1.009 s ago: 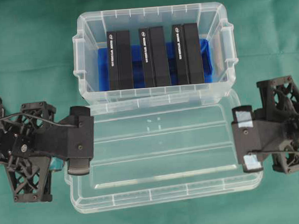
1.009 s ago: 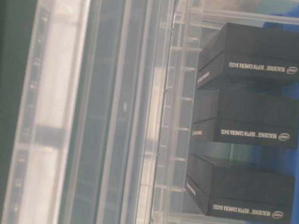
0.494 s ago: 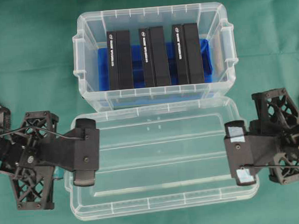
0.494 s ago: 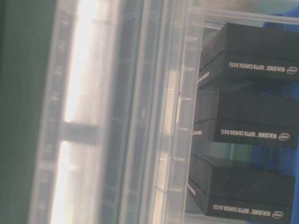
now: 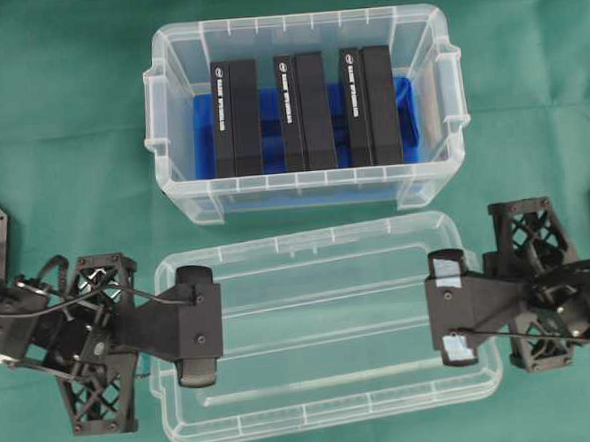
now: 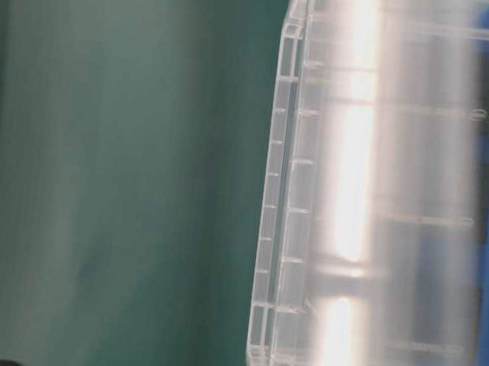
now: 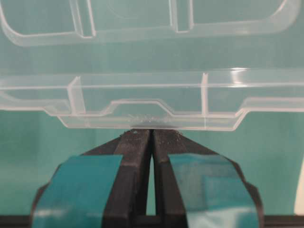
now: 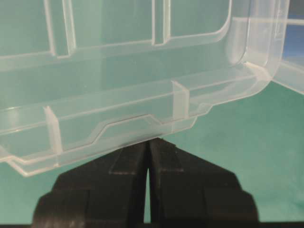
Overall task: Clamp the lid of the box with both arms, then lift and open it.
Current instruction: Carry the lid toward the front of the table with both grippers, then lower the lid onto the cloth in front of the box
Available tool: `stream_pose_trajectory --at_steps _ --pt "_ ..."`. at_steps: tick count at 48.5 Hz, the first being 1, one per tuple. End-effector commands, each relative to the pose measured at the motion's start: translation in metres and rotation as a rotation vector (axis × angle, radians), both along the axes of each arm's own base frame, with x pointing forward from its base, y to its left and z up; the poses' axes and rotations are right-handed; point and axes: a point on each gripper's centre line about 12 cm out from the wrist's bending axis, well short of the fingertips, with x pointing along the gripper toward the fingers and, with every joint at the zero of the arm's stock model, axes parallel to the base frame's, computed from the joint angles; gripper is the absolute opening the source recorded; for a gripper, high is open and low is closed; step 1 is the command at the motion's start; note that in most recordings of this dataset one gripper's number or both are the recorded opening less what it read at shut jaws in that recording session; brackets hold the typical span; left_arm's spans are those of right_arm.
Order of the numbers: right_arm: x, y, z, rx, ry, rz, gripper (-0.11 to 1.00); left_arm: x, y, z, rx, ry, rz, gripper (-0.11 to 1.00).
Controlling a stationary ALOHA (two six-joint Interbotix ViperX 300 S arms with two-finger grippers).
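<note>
1. The left gripper [image 5: 197, 312] sits at the left short end of the lid [image 5: 320, 310]; in the overhead view its black wedge overlaps the lid's left rim.
2. In the left wrist view, the left gripper [image 7: 152, 135] has its teal-taped fingers [image 7: 135, 152] pressed nearly together, only a thin slit between them, their tips meeting the small tab on the lid's [image 7: 152, 102] edge. It is pinched onto the lid.
3. The lid lies between the two arms, in front of the box [image 5: 308, 180] and apart from it in the overhead view, with a strip of green cloth [image 5: 59, 125] showing between them. Its two long ribs run left to right.
4. The box stands uncovered, beyond the lid. Three black cases [image 5: 305, 110] stand side by side in it on a blue base [image 5: 198, 137].
5. In the table-level view, the lid [image 6: 347, 203] is a bright blur in front of the box [image 6: 269, 238]; the cases cannot be made out through it.
6. The right gripper [image 5: 449, 307] overlaps the lid's right short end in the overhead view.
7. In the right wrist view, the right gripper [image 8: 148, 147] shows black fingers [image 8: 164, 159] drawn almost shut, their tips at the lid's [image 8: 118, 95] rim, gripping it.
</note>
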Motion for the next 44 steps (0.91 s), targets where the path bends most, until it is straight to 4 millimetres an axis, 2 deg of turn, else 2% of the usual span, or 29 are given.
stream_pose_trajectory --at_steps 1,16,26,34,44 --pt "0.014 0.005 0.004 0.059 -0.108 0.005 0.01 0.015 0.004 0.004 -0.027 -0.107 0.042 0.02" --pt "0.018 0.012 -0.039 0.109 -0.12 0.021 0.01 0.007 0.006 -0.044 -0.04 -0.069 0.093 0.02" --pt "0.023 0.017 -0.054 0.13 -0.128 0.04 0.01 0.006 0.005 -0.068 -0.05 -0.082 0.09 0.02" --pt "0.025 0.017 -0.065 0.135 -0.121 0.044 0.01 0.008 0.004 -0.074 -0.057 -0.096 0.089 0.02" --pt "0.026 0.018 -0.064 0.138 -0.125 0.046 0.01 0.007 0.005 -0.075 -0.057 -0.094 0.09 0.02"
